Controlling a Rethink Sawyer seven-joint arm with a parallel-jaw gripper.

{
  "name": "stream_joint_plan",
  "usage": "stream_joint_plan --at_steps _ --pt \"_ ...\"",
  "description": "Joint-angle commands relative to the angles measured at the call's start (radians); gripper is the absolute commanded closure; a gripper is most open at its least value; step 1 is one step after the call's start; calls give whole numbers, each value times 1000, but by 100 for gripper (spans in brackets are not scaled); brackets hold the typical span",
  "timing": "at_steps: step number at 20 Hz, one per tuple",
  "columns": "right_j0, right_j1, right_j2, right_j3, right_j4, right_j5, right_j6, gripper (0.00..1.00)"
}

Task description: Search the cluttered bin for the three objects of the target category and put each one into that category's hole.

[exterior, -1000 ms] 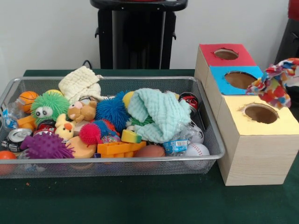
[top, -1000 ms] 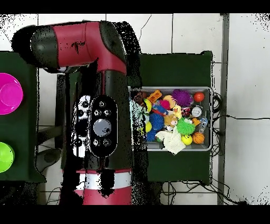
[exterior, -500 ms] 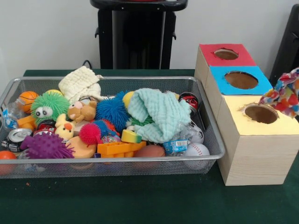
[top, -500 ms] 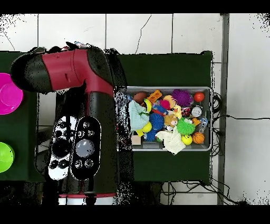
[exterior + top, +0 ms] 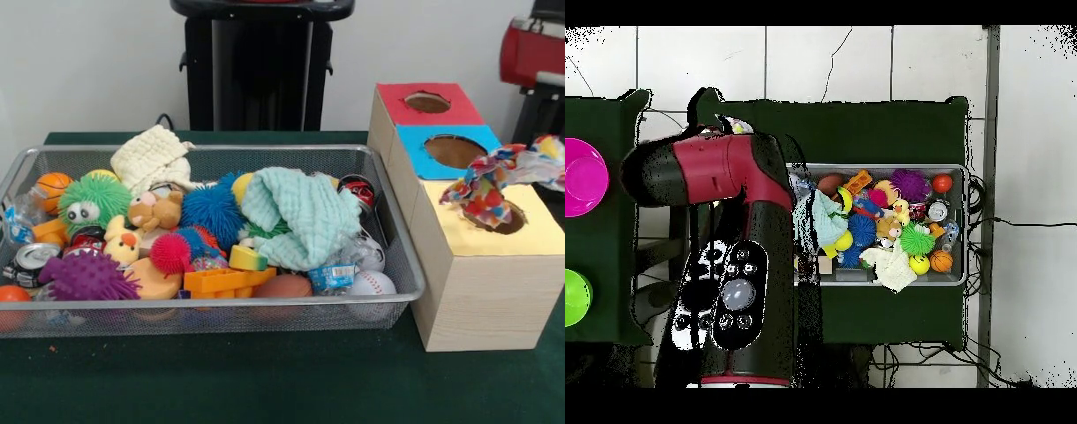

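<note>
Before you, a green-covered table (image 5: 265,380) carries a wire-mesh bin (image 5: 212,314) beside a three-holed wooden box (image 5: 481,291).

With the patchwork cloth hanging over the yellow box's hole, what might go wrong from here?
1. The multicoloured cloth hangs over the far left rim of the hole in the yellow box top, with part trailing right; released now, it may drape across the rim rather than drop in.
2. The gripper's fingers are not visible in either view, so how securely the cloth is held cannot be judged.
3. The blue hole lies close behind; a swinging cloth might catch there.
</note>
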Motion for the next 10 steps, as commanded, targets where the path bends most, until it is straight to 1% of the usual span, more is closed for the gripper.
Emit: stream_joint_plan --at_steps 1,4,10 --pt "-26 10 39 252 23 -86 150 100" --pt "-16 19 43 253 54 -100 189 100" --pt "13 49 32 231 106 -92 238 100"
